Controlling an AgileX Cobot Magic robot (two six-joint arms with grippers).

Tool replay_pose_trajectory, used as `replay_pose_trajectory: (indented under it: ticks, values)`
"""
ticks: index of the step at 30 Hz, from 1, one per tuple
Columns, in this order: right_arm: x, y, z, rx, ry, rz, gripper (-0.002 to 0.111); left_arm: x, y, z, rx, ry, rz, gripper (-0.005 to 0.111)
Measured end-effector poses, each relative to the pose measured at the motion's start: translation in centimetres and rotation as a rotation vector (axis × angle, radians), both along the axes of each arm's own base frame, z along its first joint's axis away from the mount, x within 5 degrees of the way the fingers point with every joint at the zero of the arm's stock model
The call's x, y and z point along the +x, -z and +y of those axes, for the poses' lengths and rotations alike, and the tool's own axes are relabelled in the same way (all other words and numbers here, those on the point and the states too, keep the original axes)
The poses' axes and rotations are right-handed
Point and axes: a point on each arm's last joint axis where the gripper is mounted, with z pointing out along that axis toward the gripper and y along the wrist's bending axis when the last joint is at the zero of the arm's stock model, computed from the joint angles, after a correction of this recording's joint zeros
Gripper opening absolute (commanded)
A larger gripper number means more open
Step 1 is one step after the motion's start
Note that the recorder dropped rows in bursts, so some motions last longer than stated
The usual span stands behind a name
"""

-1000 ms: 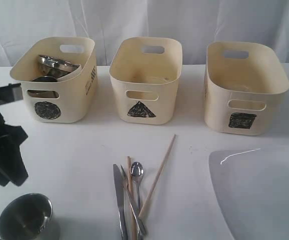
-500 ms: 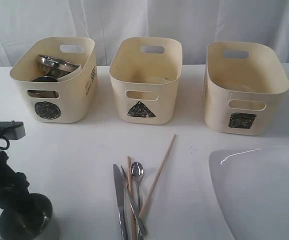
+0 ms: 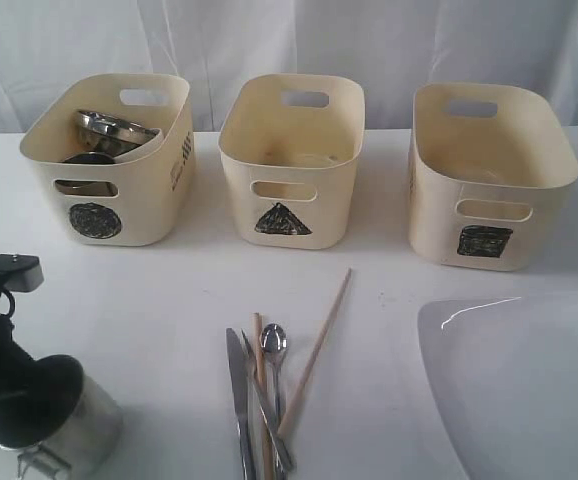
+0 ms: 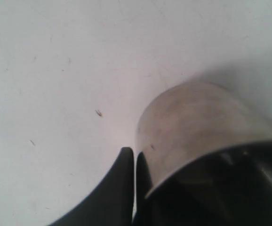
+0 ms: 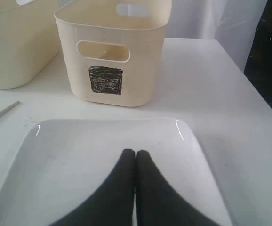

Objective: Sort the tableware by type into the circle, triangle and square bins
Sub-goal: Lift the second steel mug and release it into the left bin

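Steel cup (image 3: 87, 432) is seen at the near left of the table (image 3: 169, 310), well in front of the circle bin (image 3: 144, 195). Its rim is pinched by the left gripper (image 4: 134, 162), jaws narrow. The right gripper (image 5: 135, 157) is pressed together, empty, over the large white plate (image 5: 70, 155).

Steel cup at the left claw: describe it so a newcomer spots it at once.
On the white table, look at the near left side, in front of the cream plastic tub marked with a dark circle. There a plain cylindrical steel cup sits under the black left claw. It is the only steel piece neither in a tub nor among the cutlery.
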Motion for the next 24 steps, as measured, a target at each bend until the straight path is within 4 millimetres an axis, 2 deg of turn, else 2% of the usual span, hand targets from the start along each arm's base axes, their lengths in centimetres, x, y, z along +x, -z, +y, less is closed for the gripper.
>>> replay_pose_trajectory:
  ticks: [6, 9, 11, 16, 18, 21, 24]
  values:
    - [0.0, 0.0, 0.0, 0.000, 0.000, 0.000, 0.000, -0.7, -0.2, -0.2, -0.024, 0.008, 0.051, 0.000]
    - [0.0, 0.0, 0.0, 0.000, 0.000, 0.000, 0.000, 0.0, -2.4, -0.3, -0.041, 0.001, -0.045, 0.000]
    - [0.0, 0.0, 0.0, 0.000, 0.000, 0.000, 0.000, 1.1, -5.5, -0.3, -0.059, -0.022, -0.209, 0.000]
    - [0.0, 0.0, 0.0, 0.000, 0.000, 0.000, 0.000, 4.5, -14.6, 0.3, -0.088, -0.164, -0.784, 0.000]
    - [0.0, 0.0, 0.0, 0.000, 0.000, 0.000, 0.000, 5.6, -17.4, 0.9, -0.087, -0.247, -1.002, 0.000]
    - [0.0, 0.0, 0.0, 0.000, 0.000, 0.000, 0.000, 7.3, -19.5, 1.9, -0.055, -0.366, -1.260, 0.000]
    - [0.0, 0.0, 0.0, 0.000, 0.000, 0.000, 0.000, 9.9, -19.0, 2.3, 0.011, -0.408, -1.421, 0.000]
